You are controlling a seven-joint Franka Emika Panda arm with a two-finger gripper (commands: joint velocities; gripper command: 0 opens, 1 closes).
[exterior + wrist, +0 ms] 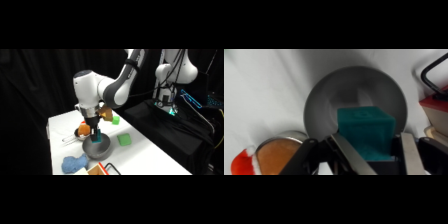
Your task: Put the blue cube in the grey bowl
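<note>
The blue cube (366, 132) is a small teal block held between my two fingers (406, 152), right over the grey bowl (321, 102). In the side view my gripper (97, 135) comes straight down above the grey bowl (98, 148), with the teal blue cube (98, 135) showing at its tip, just over the bowl's rim. The cube hangs inside the bowl's outline and looks a little above its floor.
A small silver pan (80, 132) with an orange thing in it sits just behind the bowl. A blue fuzzy cloth (74, 163) lies at the front left, two green cubes (123, 139) to the right, and an orange-framed item (102, 169) at the front edge.
</note>
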